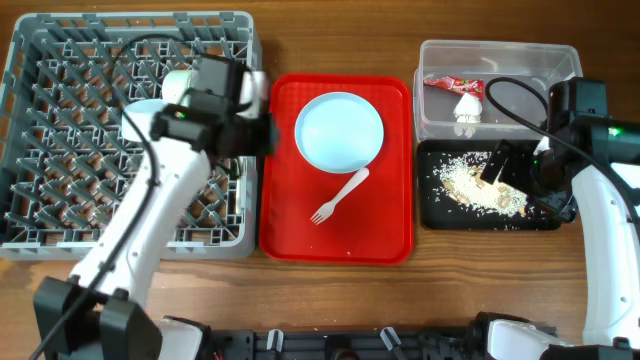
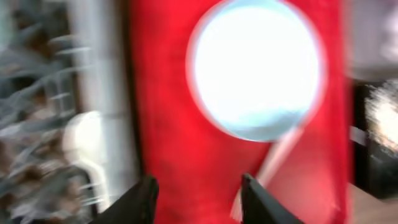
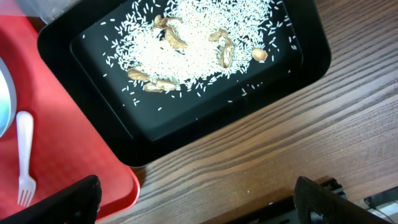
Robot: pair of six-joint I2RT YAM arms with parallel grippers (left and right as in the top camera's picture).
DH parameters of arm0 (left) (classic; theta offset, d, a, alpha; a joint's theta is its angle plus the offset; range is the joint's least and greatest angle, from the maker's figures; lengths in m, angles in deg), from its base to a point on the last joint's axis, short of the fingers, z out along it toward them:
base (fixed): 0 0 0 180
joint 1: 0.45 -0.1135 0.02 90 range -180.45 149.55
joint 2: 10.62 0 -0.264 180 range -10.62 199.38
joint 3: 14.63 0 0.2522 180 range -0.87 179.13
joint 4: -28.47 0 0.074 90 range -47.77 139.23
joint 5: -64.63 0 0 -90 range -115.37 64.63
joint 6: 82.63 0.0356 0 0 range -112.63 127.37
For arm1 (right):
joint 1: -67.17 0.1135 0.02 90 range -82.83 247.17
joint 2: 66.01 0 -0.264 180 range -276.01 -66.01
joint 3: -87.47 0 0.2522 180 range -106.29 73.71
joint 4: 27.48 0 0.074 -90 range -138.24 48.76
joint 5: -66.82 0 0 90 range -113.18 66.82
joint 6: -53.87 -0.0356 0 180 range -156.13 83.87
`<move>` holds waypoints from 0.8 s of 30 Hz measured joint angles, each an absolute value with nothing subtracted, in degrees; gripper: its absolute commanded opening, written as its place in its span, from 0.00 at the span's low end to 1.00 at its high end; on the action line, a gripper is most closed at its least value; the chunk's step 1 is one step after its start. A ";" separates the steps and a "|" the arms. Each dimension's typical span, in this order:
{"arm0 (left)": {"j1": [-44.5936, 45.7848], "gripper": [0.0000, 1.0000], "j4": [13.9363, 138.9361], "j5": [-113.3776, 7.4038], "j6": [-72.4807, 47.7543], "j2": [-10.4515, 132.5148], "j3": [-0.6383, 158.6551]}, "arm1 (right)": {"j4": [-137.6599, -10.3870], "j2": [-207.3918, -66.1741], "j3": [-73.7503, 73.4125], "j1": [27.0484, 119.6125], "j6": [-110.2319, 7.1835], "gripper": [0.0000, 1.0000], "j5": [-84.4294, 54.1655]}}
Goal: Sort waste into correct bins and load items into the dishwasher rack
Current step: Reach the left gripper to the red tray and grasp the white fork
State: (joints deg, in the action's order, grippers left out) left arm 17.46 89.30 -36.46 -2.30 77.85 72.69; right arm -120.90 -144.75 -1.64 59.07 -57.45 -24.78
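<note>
The round pale blue-white plate [image 1: 340, 131] and a white plastic fork [image 1: 338, 197] lie on the red serving tray [image 1: 300, 235]. My left gripper [image 1: 267, 135] is open and empty over the tray's left edge, beside the grey dishwasher rack [image 1: 60, 150]. The left wrist view is blurred; it shows the plate [image 2: 258, 68] ahead of the open jaws [image 2: 199, 193]. The clear tub [image 1: 520, 60] holds the red sauce packet [image 1: 452, 84] and the white scrap [image 1: 467, 108]. The black tray [image 1: 432, 215] holds rice crumbs [image 1: 480, 188]. My right gripper [image 1: 512, 170] hangs open above it; its jaws [image 3: 199, 205] hold nothing.
A pale round item [image 1: 140, 112] sits in the rack, partly hidden under my left arm. In the right wrist view the black tray [image 3: 186, 134] lies next to the red tray's corner [image 3: 74, 162], with the fork [image 3: 23, 155] on it and bare wooden table [image 3: 280, 149] in front.
</note>
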 measured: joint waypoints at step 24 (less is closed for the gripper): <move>39.84 0.54 85.12 -29.71 -2.30 102.22 72.67 | -120.90 -144.75 -1.64 59.07 -57.45 1.00 -24.78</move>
State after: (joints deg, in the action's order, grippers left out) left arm 39.84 85.12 -29.71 -2.30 102.22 72.67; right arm -120.90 -144.75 -1.64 59.07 -57.45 -24.78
